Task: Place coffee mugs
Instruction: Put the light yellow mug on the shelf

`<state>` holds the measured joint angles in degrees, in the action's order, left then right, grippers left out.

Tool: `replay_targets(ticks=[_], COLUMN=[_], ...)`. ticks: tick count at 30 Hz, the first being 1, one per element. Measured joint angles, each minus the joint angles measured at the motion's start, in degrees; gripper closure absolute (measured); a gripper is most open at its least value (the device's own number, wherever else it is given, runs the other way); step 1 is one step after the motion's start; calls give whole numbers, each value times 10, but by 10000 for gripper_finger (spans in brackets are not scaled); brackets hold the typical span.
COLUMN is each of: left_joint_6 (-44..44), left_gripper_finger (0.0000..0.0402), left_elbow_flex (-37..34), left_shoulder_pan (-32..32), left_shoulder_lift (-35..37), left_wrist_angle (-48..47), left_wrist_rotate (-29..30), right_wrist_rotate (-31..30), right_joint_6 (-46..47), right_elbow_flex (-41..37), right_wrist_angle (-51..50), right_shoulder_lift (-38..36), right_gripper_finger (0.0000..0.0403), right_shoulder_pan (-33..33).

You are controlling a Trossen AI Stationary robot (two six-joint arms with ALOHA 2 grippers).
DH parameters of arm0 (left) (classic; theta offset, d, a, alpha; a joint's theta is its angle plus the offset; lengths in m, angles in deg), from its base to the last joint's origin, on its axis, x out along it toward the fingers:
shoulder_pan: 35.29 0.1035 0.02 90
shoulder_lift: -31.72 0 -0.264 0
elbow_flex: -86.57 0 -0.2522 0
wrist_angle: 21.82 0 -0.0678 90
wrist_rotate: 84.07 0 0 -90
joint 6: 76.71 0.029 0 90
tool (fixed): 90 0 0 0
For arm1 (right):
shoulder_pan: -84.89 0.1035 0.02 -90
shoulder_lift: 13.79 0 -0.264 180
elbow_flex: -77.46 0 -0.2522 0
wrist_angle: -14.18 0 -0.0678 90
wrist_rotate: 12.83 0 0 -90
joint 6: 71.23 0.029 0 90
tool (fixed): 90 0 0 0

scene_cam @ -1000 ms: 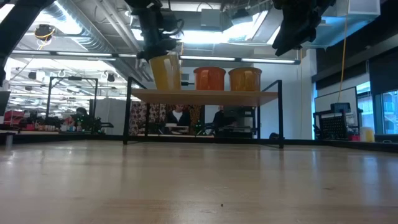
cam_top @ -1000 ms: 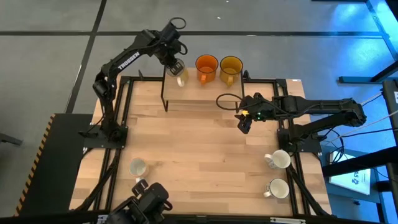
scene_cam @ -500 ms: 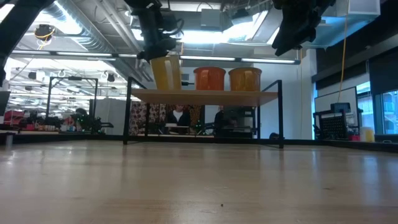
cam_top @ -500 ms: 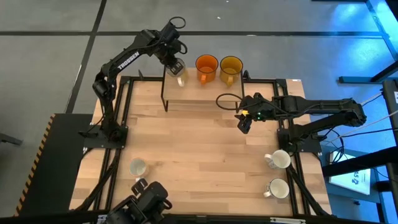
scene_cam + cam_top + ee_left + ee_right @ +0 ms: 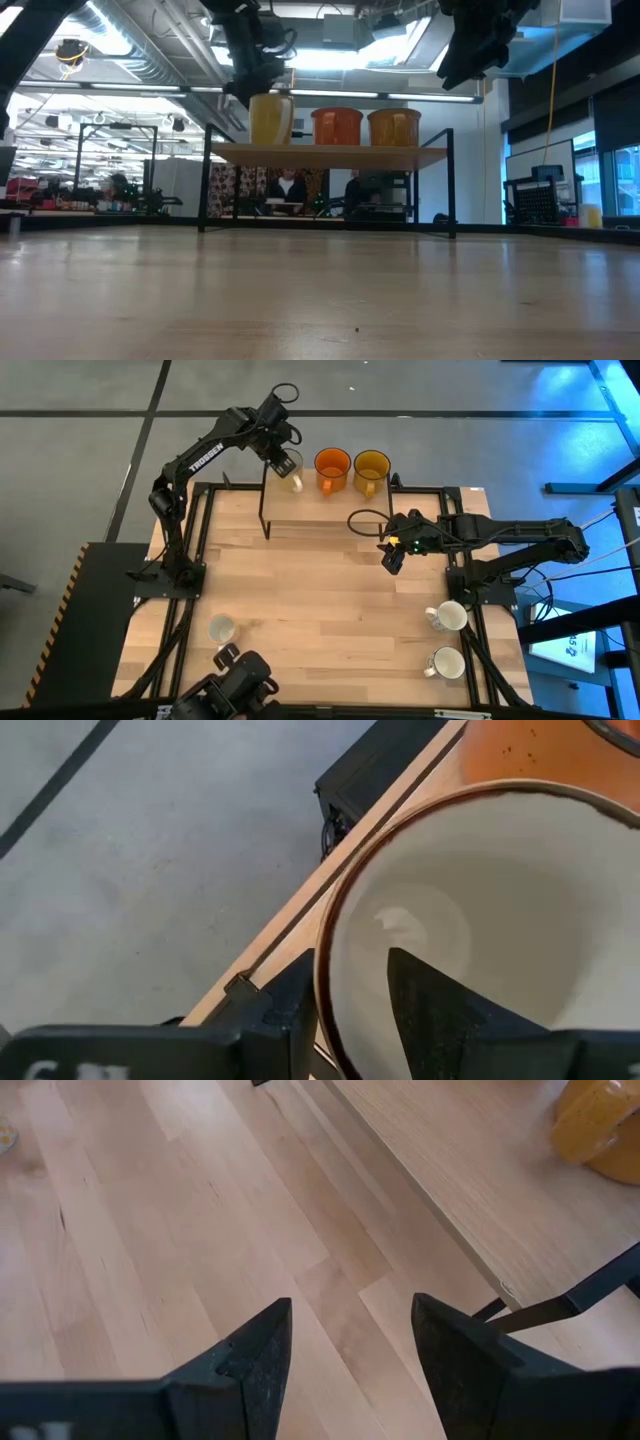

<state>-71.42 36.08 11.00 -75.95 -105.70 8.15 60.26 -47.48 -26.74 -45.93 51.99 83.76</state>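
Note:
A cream mug (image 5: 293, 470) sits at the left end of a raised wooden shelf (image 5: 330, 508), let go by my left gripper (image 5: 283, 460). In the low view the cream mug (image 5: 270, 120) stands about upright, its bottom level with the shelf top (image 5: 330, 152). Beside it on the shelf stand an orange mug (image 5: 332, 468) and an amber-yellow mug (image 5: 371, 466). My right gripper (image 5: 392, 558) hovers open above the table in front of the shelf's right end, touching nothing. Three white mugs (image 5: 221, 629), (image 5: 448, 617), (image 5: 447, 662) stand on the table. My left gripper (image 5: 348, 960) is part open around the cream mug's rim wall (image 5: 322, 935). One finger (image 5: 425, 1005) is inside the mug and the other finger (image 5: 290, 1010) is outside it. The fingers come from above, slanting toward the near edge and to the right. The mug is about upright, its bottom at the shelf top.
The shelf stands on a black frame (image 5: 205, 180) along the table's far edge, with open space under it. Bare wooden table (image 5: 310, 590) lies between the shelf and the white mugs. Part of another black arm shows at the near edge.
My left gripper has moved a little toward the far edge and carried the cream mug farther onto the shelf. The mug, tilted before, now stands more upright beside the orange mug. My right arm has kept still.

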Motion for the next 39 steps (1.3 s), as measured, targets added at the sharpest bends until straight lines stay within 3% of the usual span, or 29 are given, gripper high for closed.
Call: replay_targets(ticks=[26,39], left_joint_6=[253,312], left_gripper_finger=[288,363], left_elbow_flex=[0,0], left_shoulder_pan=[19,21], left_shoulder_lift=[0,0], left_wrist_angle=[45,64], left_wrist_rotate=[-54,-96], right_wrist_rotate=[0,0], right_joint_6=[0,0], right_elbow_flex=[0,0], right_wrist_angle=[0,1], right_shoulder_lift=[0,0], right_gripper_finger=[210,210], right_shoulder_pan=[0,0])
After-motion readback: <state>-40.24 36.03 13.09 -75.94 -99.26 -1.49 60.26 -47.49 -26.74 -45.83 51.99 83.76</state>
